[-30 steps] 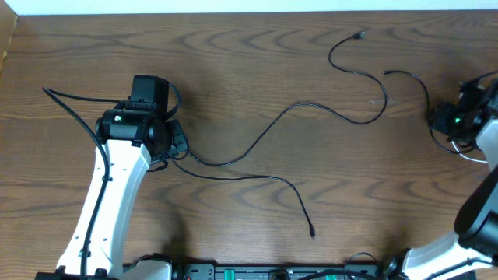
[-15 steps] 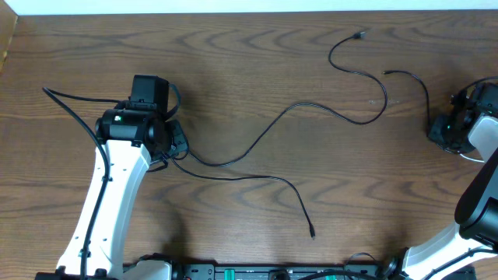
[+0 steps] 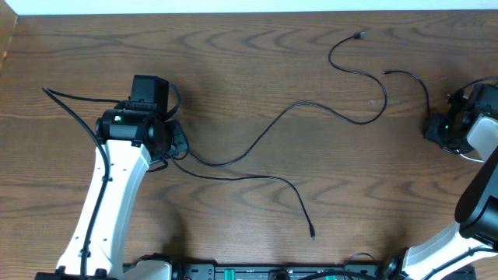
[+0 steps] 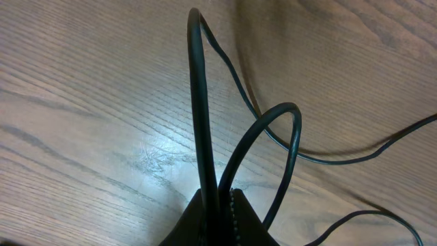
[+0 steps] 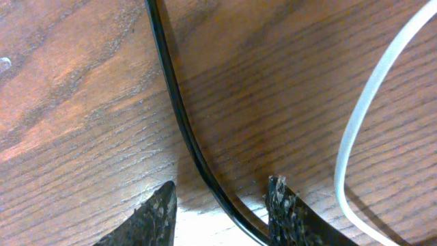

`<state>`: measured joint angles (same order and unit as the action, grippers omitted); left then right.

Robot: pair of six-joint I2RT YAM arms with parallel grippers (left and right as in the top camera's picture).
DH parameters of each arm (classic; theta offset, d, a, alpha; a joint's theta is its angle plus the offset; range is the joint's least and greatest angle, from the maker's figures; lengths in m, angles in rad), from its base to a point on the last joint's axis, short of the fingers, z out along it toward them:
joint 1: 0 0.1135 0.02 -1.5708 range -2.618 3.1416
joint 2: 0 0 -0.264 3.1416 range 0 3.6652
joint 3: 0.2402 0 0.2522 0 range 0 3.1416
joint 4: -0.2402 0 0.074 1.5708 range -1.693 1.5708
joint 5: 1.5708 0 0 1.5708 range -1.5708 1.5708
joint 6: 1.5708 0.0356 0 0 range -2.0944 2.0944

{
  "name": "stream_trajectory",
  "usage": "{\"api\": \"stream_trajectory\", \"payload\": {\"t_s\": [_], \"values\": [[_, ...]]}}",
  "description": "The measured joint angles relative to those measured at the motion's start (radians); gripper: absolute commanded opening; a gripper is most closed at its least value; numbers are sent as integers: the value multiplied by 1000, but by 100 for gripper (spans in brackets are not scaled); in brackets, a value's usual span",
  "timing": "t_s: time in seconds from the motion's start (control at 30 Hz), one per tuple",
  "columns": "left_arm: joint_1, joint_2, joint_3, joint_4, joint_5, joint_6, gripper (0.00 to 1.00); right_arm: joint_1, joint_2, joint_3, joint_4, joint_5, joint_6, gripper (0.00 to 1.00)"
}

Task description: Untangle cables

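Observation:
My left gripper (image 3: 177,146) sits at the table's left and is shut on a looped black cable (image 4: 199,102), which stands up from its jaws (image 4: 220,205). From there a long black cable (image 3: 296,106) runs right to a plug (image 3: 362,34) at the back. A second black cable (image 3: 264,177) runs right and ends at a plug (image 3: 312,232) near the front. My right gripper (image 3: 434,128) is open at the far right, low over the wood. Its fingers (image 5: 222,205) straddle a third black cable (image 5: 179,116), also visible overhead (image 3: 424,89). A white cable (image 5: 369,109) lies just right of the fingers.
A thicker black cord (image 3: 66,105) belonging to the left arm trails over the table at the far left. The table's back edge (image 3: 249,13) meets a white strip. Both arm bases stand along the front edge.
My right gripper has shifted a little left and toward the front, over the black cable. The left arm and the long cables have not moved.

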<state>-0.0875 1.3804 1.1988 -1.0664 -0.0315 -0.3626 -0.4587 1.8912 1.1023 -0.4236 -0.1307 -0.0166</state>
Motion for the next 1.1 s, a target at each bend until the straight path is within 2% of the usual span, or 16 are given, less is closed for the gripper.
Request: {"api": "stream_trajectory", "payload": {"t_s": [0.07, 0.1, 0.17, 0.2, 0.23, 0.43, 0.57, 0.67, 0.73, 0.8, 0.83, 0.9, 0.93, 1.0, 1.07, 1.1], "values": [[0, 0, 0, 0, 0, 0, 7, 0, 0, -13, 26, 0, 0, 36], [0, 0, 0, 0, 0, 0, 7, 0, -1, -20, 42, -1, 0, 31], [0, 0, 0, 0, 0, 0, 8, 0, -3, -35, 74, 0, -3, 15], [0, 0, 0, 0, 0, 0, 7, 0, -5, -41, 80, -1, -5, 4], [0, 0, 0, 0, 0, 0, 7, 0, -7, -45, 82, 0, -5, 1], [0, 0, 0, 0, 0, 0, 8, 0, -23, -47, 79, -5, 9, 1], [0, 0, 0, 0, 0, 0, 7, -26, -237, 10, 97, 31, 90, 1], [0, 0, 0, 0, 0, 0, 8, -110, -439, 47, 93, 207, 220, 1], [0, 0, 0, 1, 0, 0, 7, -162, -480, 57, 53, 302, 269, 1], [0, 0, 0, 0, 0, 0, 8, -206, -461, 54, 15, 332, 330, 12], [0, 0, 0, 0, 0, 0, 7, -215, -448, 54, 17, 315, 341, 13], [0, 0, 0, 0, 0, 0, 7, -218, -393, 52, 71, 167, 338, 25], [0, 0, 0, 0, 0, 0, 7, -203, -343, 52, 113, 27, 291, 27], [0, 0, 0, 0, 0, 0, 7, -166, -278, 51, 127, -114, 222, 28], [0, 0, 0, 0, 0, 0, 7, -95, -212, 57, 69, -192, 163, 40], [0, 0, 0, 0, 0, 0, 8, -67, -191, 74, 29, -207, 135, 40]]}}
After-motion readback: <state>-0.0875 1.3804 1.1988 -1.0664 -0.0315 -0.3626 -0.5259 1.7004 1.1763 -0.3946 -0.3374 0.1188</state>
